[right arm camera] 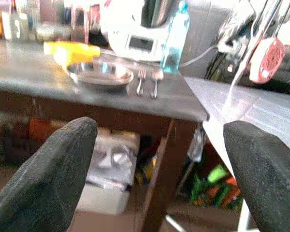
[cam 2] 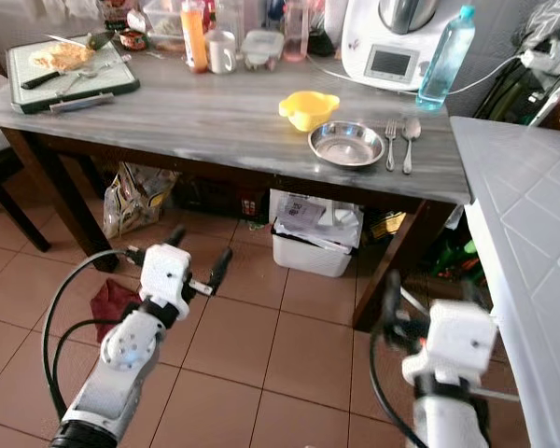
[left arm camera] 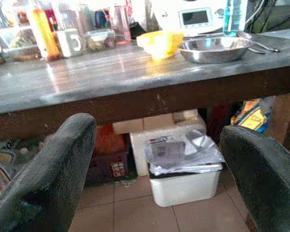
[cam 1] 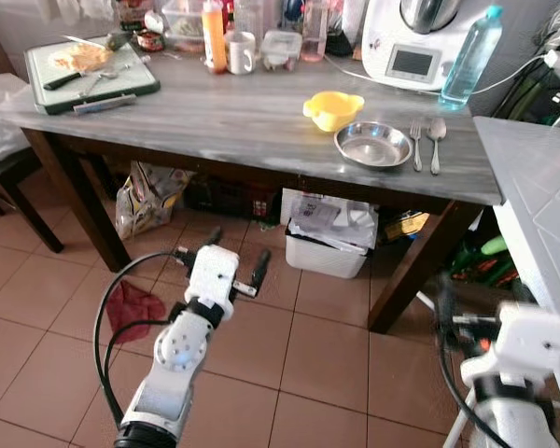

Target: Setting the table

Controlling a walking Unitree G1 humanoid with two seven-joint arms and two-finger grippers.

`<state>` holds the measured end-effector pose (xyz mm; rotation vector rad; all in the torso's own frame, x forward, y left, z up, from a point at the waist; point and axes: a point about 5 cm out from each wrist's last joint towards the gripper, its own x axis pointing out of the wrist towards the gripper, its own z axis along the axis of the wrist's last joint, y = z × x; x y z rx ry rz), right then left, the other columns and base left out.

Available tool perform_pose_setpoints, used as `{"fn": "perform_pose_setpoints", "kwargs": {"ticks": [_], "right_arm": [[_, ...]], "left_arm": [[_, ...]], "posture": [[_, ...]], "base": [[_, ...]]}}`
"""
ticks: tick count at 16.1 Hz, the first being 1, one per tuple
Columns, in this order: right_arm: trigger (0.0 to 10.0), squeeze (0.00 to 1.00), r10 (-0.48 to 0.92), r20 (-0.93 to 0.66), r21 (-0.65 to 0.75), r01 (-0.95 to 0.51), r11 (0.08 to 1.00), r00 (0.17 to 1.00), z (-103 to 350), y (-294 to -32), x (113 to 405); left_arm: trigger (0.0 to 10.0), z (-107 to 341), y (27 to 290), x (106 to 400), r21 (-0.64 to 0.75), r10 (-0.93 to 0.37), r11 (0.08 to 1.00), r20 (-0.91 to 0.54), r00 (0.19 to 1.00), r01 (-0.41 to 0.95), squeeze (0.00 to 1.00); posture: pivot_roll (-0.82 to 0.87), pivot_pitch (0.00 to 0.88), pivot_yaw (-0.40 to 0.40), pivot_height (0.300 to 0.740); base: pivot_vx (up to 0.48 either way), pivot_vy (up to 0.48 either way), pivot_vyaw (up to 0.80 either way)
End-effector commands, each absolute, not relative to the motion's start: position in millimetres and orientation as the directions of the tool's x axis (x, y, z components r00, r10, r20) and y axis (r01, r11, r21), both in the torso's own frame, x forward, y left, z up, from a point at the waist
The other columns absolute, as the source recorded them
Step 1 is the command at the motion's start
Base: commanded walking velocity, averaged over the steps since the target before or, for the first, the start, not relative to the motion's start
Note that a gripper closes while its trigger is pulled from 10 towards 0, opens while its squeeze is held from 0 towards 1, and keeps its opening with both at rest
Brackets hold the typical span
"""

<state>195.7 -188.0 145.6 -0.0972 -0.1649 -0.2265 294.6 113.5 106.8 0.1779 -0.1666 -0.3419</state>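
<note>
Both pairs of jaws stand wide apart and hold nothing. The left gripper (cam 1: 235,266) and right gripper (right arm camera: 159,169) are held just above table height over the tiled floor, short of the grey wooden surface (cam 1: 243,117), likely because the robot is not yet within reach. A place is already laid near the surface's right end: a shallow round steel plate (cam 1: 373,144), a yellow plastic bowl (cam 1: 333,108) just behind it, and a steel fork (cam 1: 416,142) and spoon (cam 1: 436,138) side by side at its right.
</note>
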Motion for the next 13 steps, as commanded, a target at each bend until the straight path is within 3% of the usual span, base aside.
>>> {"fn": "perform_pose_setpoints", "kwargs": {"ticks": [1, 3, 13], "right_arm": [[10.0, 0.0, -0.217, 0.17, -0.068, 0.231, 0.971, 0.961, 146, -185, 199], [10.0, 0.0, -0.197, 0.159, -0.042, 0.206, 0.978, 0.967, 146, -180, 207], [10.0, 0.0, -0.154, 0.169, -0.085, 0.17, 0.982, 0.974, 151, -183, 216]], "left_arm": [[10.0, 111, 118, 297, 0.2, -0.339, 0.93, 0.135, 0.931, 0.31, 0.0], [10.0, 118, 125, 303, 0.178, -0.274, 0.952, 0.125, 0.954, 0.251, 0.0], [10.0, 134, 120, 300, 0.17, -0.264, 0.956, 0.16, 0.951, 0.237, 0.0]], "posture": [[0.0, 0.125, -0.059, 0.714], [0.03, 0.133, -0.049, 0.714], [0.08, 0.13, -0.085, 0.714]], "base": [[0.0, 0.0, 0.0], [0.0, 0.0, 0.0], [0.0, -0.292, 0.0]]}}
